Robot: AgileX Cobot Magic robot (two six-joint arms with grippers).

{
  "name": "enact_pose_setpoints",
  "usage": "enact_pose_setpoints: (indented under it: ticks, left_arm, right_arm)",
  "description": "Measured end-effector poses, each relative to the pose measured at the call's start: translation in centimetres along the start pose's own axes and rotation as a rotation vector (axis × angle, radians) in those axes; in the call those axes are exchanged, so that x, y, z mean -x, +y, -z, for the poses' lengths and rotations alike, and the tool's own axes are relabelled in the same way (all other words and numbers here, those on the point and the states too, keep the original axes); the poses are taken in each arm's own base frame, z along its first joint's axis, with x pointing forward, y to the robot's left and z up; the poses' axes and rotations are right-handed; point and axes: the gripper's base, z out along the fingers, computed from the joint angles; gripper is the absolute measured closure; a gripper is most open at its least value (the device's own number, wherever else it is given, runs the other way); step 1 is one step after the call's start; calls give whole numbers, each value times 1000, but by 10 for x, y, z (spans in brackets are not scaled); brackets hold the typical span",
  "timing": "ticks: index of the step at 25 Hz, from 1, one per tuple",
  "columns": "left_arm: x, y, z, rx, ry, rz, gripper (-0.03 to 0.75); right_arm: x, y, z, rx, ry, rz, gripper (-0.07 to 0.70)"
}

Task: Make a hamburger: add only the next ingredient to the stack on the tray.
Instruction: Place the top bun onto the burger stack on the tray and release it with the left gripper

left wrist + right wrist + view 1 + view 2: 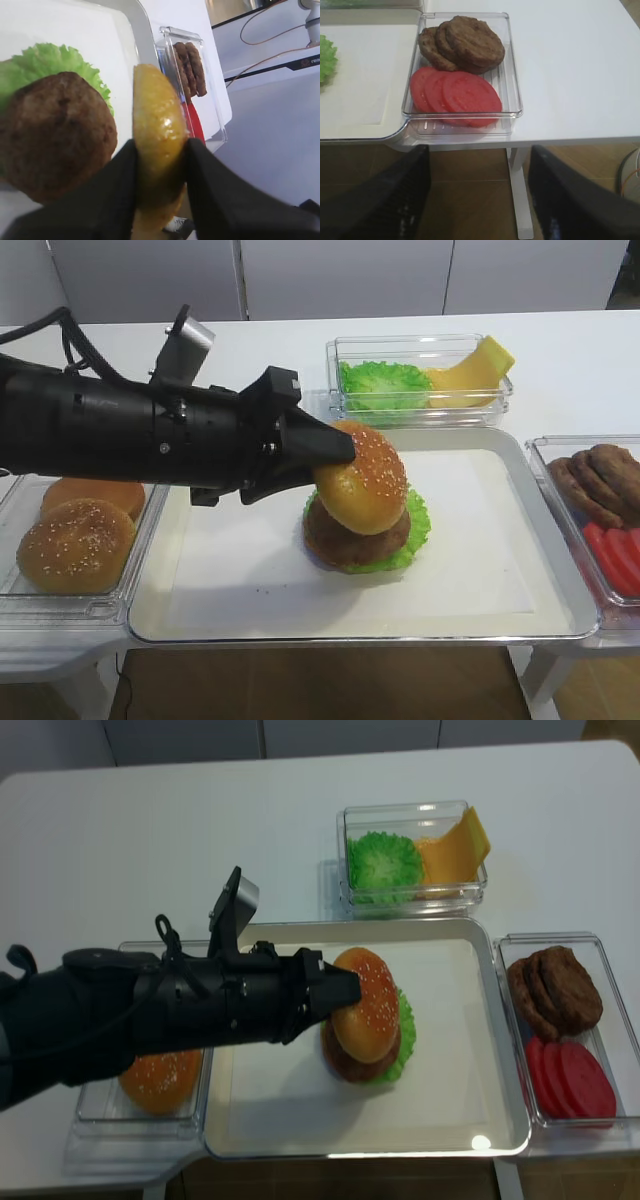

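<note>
Behind tilted bun top [363, 490], stack [352, 538] half hidden.

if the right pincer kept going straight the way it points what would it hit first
Probably the clear bin holding tomato slices and patties; it lies dead ahead in the right wrist view, though the height is hard to judge.

White table [570, 350]: tray [480, 632], clear bins [418, 412].

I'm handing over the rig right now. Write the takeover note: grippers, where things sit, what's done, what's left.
Left gripper: shut on the sesame bun top, held tilted on edge over the stack.
Right gripper: open, holding nothing, off the table edge near the patty-and-tomato bin.
Stack: patty on lettuce, on the tray.
Done: bun top picked and brought over.
Left: level it, set it on the patty, release.
</note>
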Motion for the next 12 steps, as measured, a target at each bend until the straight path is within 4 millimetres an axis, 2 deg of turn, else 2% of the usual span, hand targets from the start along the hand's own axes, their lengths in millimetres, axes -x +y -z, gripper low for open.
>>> enact_pose_setpoints:
  ticks: [6, 12]
  left_arm:
    - [-1, 12, -8, 25, 24, 28, 498]
    - [-1, 13, -10, 26, 31, 34, 498]
  right_arm:
    - [0, 0, 0, 0, 0, 0, 165]
    - [0, 0, 0, 0, 0, 0, 165]
